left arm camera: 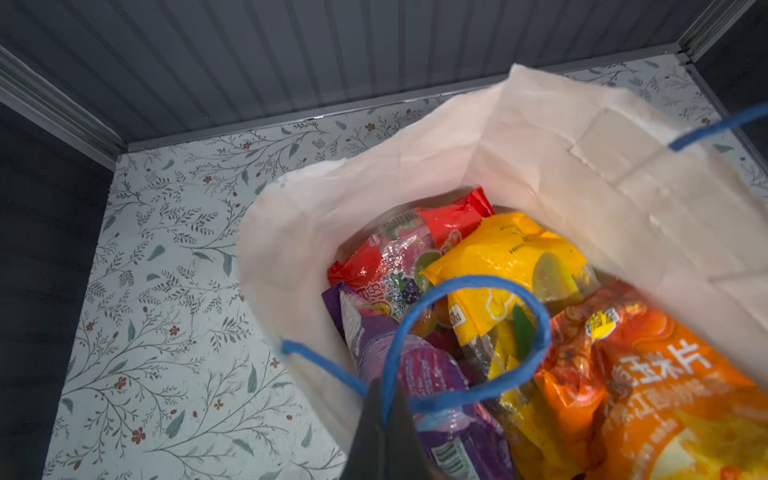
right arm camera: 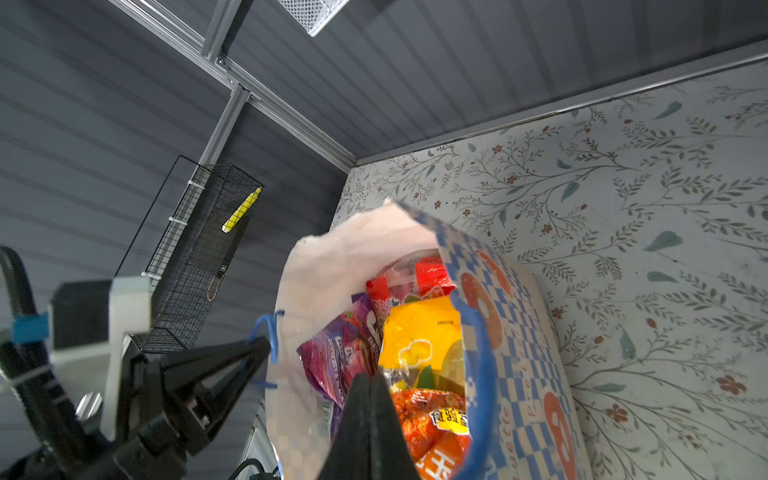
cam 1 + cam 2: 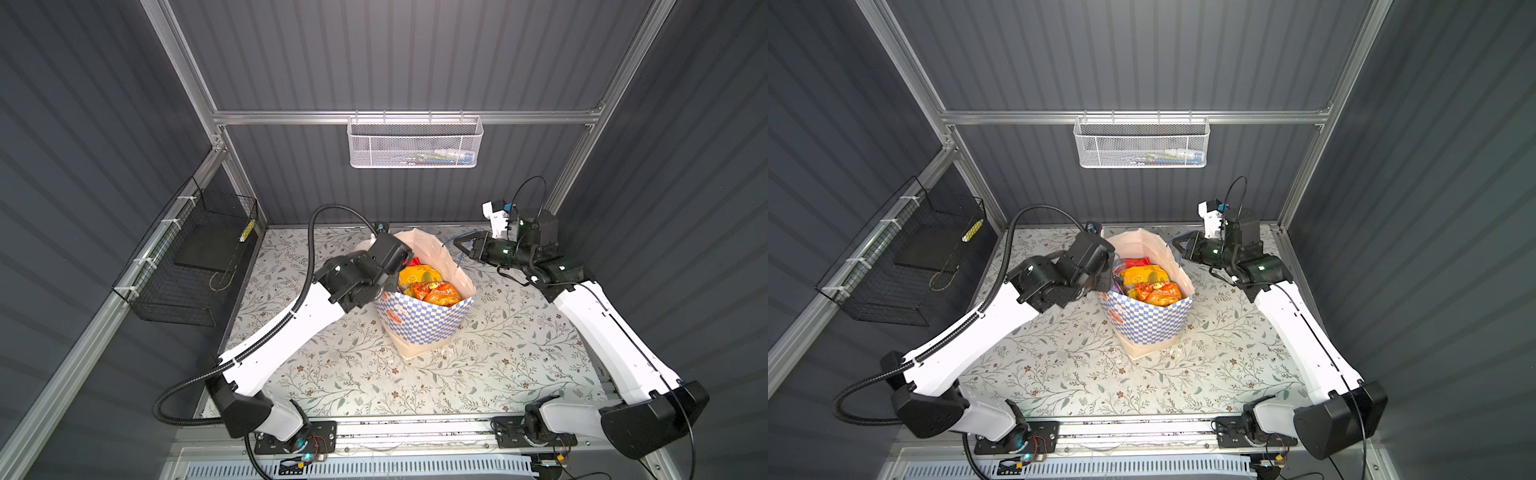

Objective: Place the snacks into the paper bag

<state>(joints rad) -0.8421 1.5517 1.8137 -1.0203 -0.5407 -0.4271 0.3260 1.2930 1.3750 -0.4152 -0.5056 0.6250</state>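
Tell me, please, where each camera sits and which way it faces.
Both top views: high at the front, looking down on floral tabletop, blue-checked white paper bag, left arm, right arm.
Left wrist: above the bag, looking in at glossy snack packets; shows the left gripper shut on a blue cord handle.
Right wrist: at the bag's opposite side, looking across its mouth; shows the shut right gripper and left gripper.
Shared: both wrist views show the yellow packet.

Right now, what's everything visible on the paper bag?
The bag stands upright on the table, mouth open, crumpled paper: blue-white checks with orange marks outside, plain white inside. Snacks fill it nearly to the rim. Left end effector and right end effector each pinch a blue cord handle.
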